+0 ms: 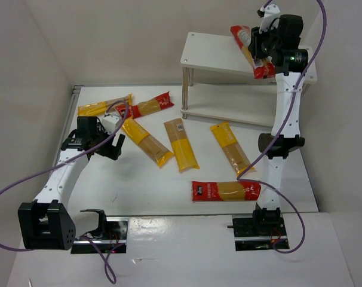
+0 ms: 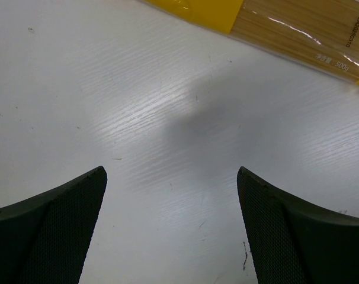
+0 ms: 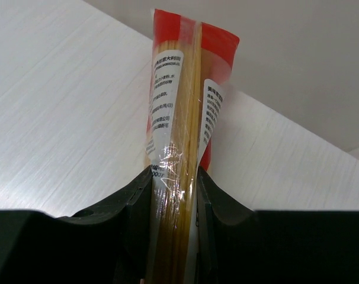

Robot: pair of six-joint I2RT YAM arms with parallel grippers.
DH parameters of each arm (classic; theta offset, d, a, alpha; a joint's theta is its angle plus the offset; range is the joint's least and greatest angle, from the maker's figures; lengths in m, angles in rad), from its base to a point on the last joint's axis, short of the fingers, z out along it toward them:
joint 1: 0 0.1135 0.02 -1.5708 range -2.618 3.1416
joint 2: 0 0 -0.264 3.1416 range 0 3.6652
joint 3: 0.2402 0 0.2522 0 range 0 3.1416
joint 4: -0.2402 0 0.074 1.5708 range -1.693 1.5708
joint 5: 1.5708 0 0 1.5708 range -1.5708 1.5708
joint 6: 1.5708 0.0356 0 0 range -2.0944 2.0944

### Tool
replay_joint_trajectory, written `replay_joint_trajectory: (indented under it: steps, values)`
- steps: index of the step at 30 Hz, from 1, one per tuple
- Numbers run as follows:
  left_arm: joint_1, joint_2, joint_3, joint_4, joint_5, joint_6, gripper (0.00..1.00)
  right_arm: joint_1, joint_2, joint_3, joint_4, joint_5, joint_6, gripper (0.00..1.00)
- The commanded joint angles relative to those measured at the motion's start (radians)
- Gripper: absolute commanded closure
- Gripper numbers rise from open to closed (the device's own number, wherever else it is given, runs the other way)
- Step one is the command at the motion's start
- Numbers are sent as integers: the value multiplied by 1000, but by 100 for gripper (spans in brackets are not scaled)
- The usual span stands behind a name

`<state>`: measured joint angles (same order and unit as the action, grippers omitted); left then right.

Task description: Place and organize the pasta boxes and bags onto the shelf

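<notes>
Claws differ here: we see the right claw (image 3: 173, 195) clamped on a red packet (image 3: 180, 100), its 2 fingers pressing the packet's sides, with the pale pasta and white labels showing between them. The packet points away from the claw over the top board of the shelf (image 3: 61, 118), near the board's right end in the top view. We cannot tell whether it touches the board.

The left claw (image 2: 171, 174) stands apart, nothing between its 2 dark fingertips, low over the bare desk (image 2: 138, 118). A yellow packet (image 2: 286, 29) crosses the upper right corner of that wrist view, clear of the fingertips.

Further out, we count 6 packets lying flat on the desk:
- a yellow one at the far left (image 1: 103, 106)
- a red-ended one (image 1: 148, 106) just beside it
- a slanted yellow one (image 1: 146, 142) near the left claw
- a yellow one in the middle (image 1: 181, 144)
- a yellow one below the shelf's front edge (image 1: 229, 146)
- a red one lying crosswise (image 1: 226, 191) near the right arm's base
</notes>
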<state>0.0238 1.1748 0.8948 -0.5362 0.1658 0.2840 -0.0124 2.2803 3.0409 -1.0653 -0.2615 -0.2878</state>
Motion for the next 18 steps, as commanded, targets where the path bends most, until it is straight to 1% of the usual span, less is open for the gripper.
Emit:
replay_joint_trajectory:
  steps: [1, 5, 10, 13, 18]
  values:
    - [5, 8, 7, -2, 31, 12, 5, -8, -24, 81, 202, 19, 12, 100]
    - [5, 17, 7, -2, 31, 12, 5, -8, 7, 90, 202, 48, 3, 100]
    - [5, 17, 7, -2, 31, 12, 3, -8, 27, 90, 211, 171, -22, 100]
    - [5, 26, 7, -2, 31, 12, 3, -18, 38, 90, 202, 209, -31, 100]
    - [5, 26, 7, -2, 31, 12, 3, -43, 38, 90, 148, 197, -31, 100]
